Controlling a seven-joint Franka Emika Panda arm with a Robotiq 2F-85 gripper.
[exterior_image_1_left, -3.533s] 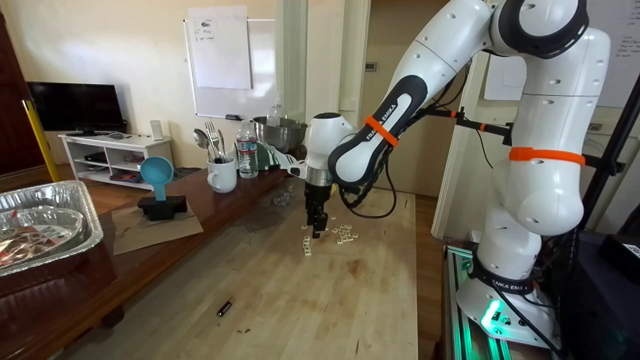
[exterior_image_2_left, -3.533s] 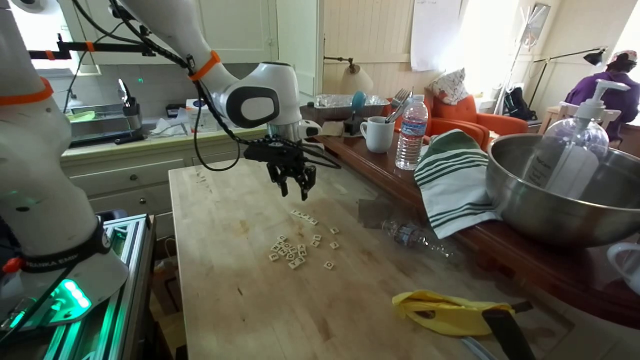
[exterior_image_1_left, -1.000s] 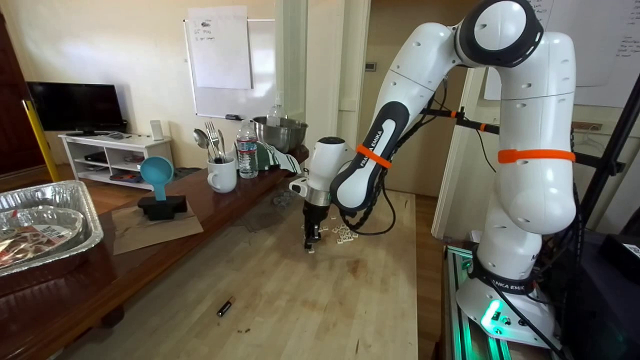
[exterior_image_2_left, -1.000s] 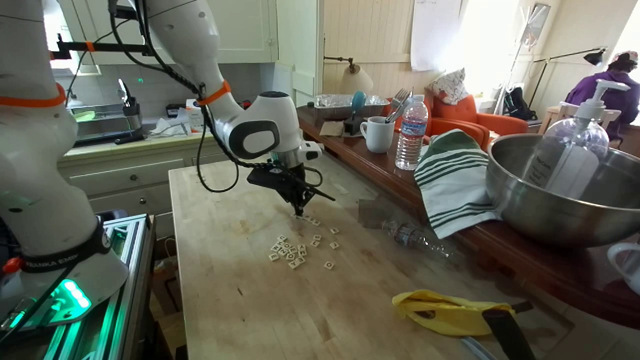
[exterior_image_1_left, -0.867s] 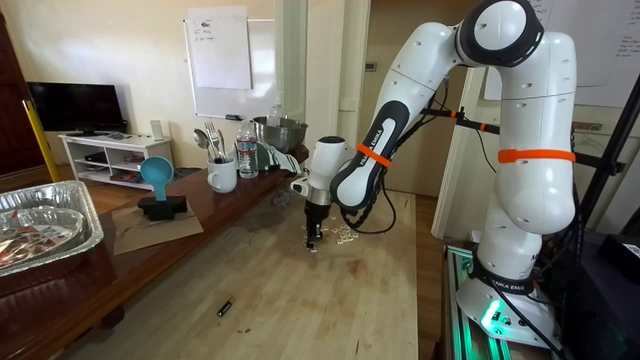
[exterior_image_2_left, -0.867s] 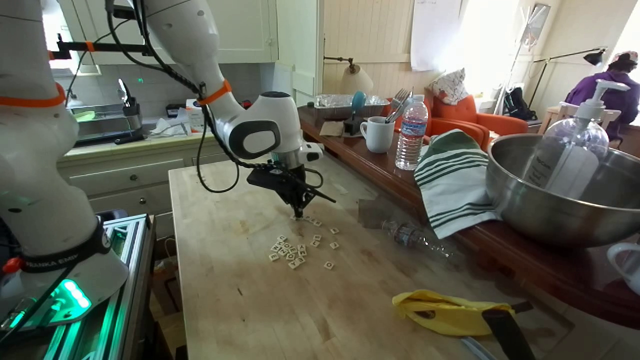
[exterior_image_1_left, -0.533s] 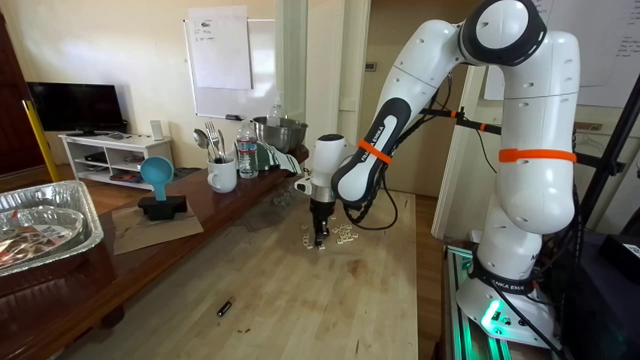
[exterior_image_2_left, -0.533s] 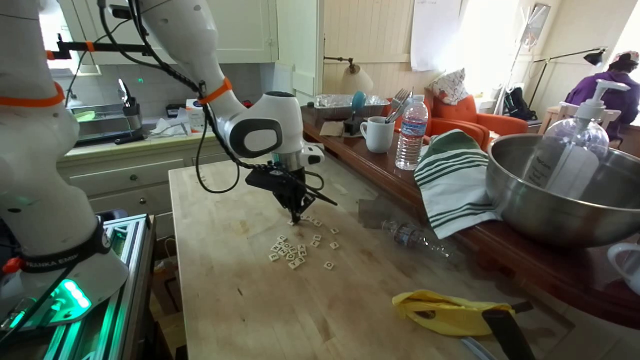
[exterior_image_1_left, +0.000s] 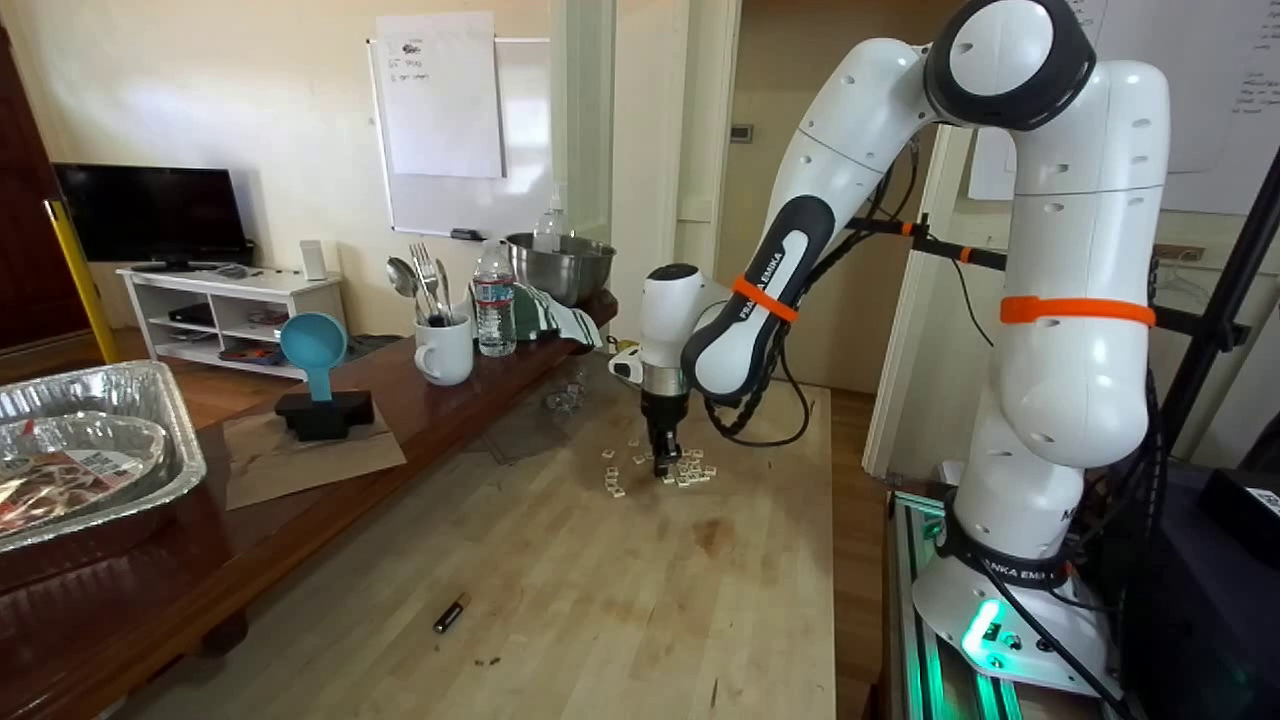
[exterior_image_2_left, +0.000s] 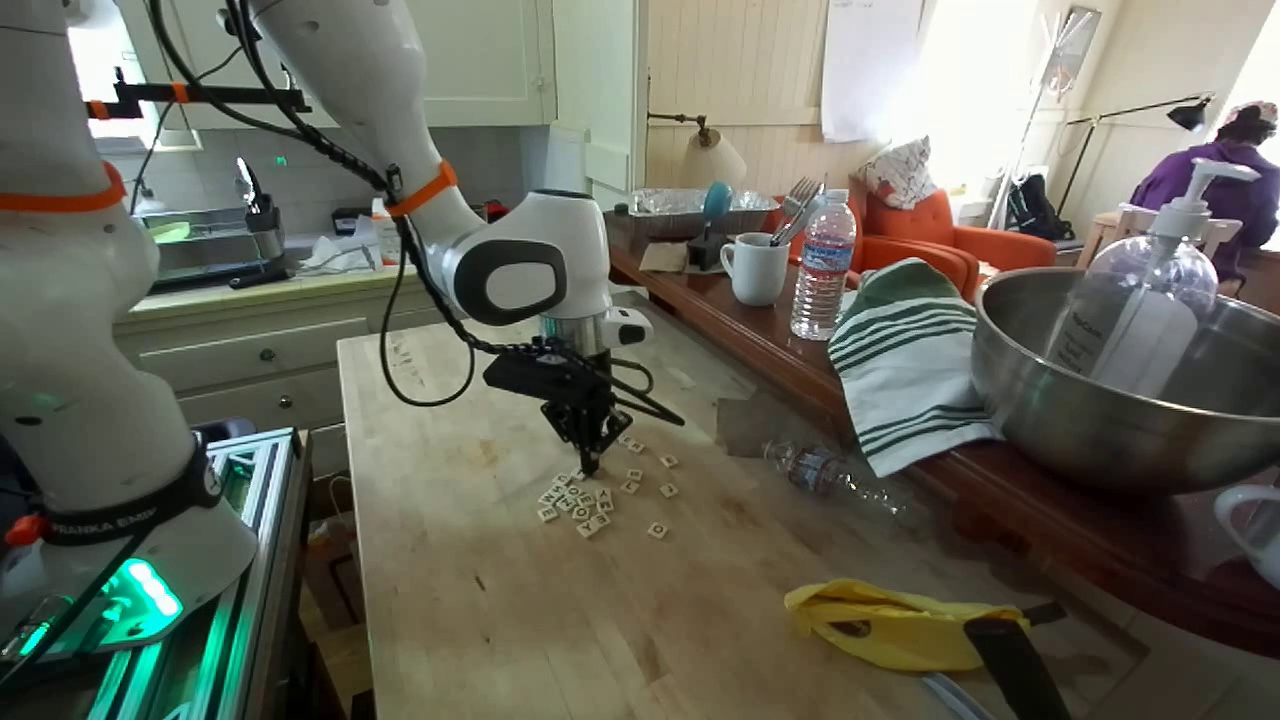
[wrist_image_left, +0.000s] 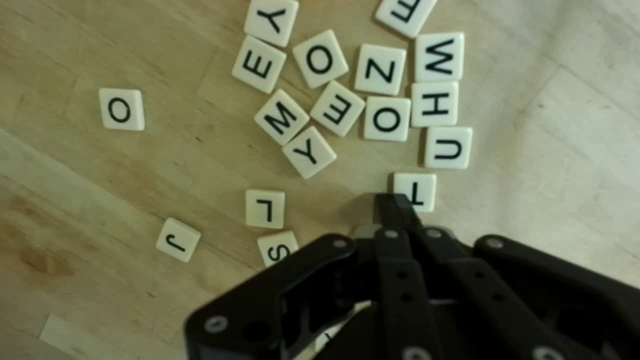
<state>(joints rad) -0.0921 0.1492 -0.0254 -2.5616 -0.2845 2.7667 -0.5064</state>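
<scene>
My gripper (wrist_image_left: 396, 205) is shut with its fingertips pressed together, low over the wooden table. No tile shows between them. In the wrist view its tips overlap the edge of the T tile (wrist_image_left: 419, 187), beside or touching it; which of the two cannot be told. Past the T lie the U tile (wrist_image_left: 448, 147), the H tile (wrist_image_left: 434, 104) and a loose cluster of letter tiles. The L tile (wrist_image_left: 265, 208) and S tile (wrist_image_left: 276, 248) lie to the left. In both exterior views the gripper (exterior_image_1_left: 665, 470) (exterior_image_2_left: 590, 468) stands at the cluster's edge.
A short row of tiles (exterior_image_1_left: 614, 482) lies near the gripper. Farther off are a battery (exterior_image_1_left: 451, 613), a yellow bag (exterior_image_2_left: 890, 625) and a clear bottle (exterior_image_2_left: 830, 478) on its side. A raised dark ledge (exterior_image_1_left: 400, 400) bears a mug (exterior_image_1_left: 444, 350) and a steel bowl (exterior_image_2_left: 1120, 400).
The gripper stood open above the row, then shut and came down at its end. Over the last second it slid across the table to the cluster, and a tile shifted along with it.
</scene>
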